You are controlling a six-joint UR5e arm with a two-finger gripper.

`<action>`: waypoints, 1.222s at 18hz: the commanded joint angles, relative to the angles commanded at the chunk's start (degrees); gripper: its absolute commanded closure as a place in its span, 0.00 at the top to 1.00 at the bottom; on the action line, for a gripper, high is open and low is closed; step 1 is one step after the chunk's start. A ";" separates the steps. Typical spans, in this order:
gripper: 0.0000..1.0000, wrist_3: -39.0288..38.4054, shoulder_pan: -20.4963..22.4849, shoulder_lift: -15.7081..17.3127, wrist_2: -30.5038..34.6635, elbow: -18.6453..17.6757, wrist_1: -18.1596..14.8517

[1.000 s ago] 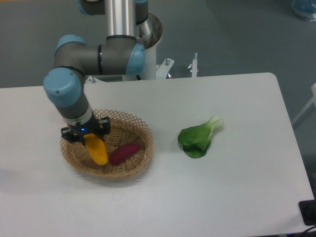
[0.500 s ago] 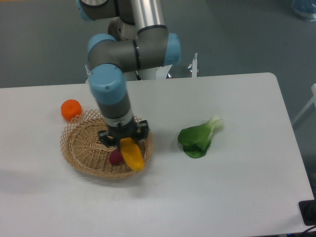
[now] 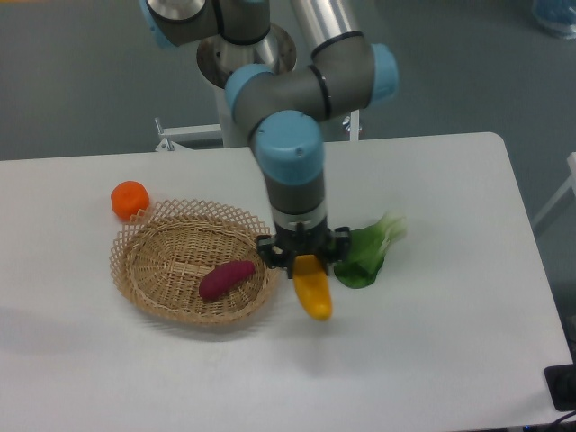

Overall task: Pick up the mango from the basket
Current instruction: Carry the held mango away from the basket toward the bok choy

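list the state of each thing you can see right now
gripper: shut on the mango, just right of the basket
mango: held, hanging down, outside the basket
basket: upright on the table, holds only the sweet potato
sweet potato: lying in the basket
orange: on the table, by the basket's far left rim
bok choy: lying on the table, partly behind the gripper

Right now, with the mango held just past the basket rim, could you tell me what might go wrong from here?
1. The gripper holds the mango by its upper end only, with most of the fruit hanging below; it might slip or swing out.
2. The bok choy lies close beside the gripper; lowering or moving right could crush or push it.
3. The basket rim is just left of the mango, so a leftward drift could catch the wicker and shift the sweet potato.
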 joint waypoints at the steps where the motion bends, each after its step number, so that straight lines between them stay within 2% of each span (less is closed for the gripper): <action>1: 0.33 2.21 0.79 -0.44 0.00 0.09 0.26; 6: 0.33 9.33 3.00 -3.86 -0.97 4.30 0.18; 9: 0.34 10.49 4.66 -5.36 -1.75 7.20 -0.44; 11: 0.35 11.89 5.72 -5.63 -3.59 7.21 -0.44; 17: 0.36 15.49 5.63 -5.72 -3.25 7.82 -0.44; 22: 0.37 26.56 5.55 -5.72 -0.62 7.65 -0.61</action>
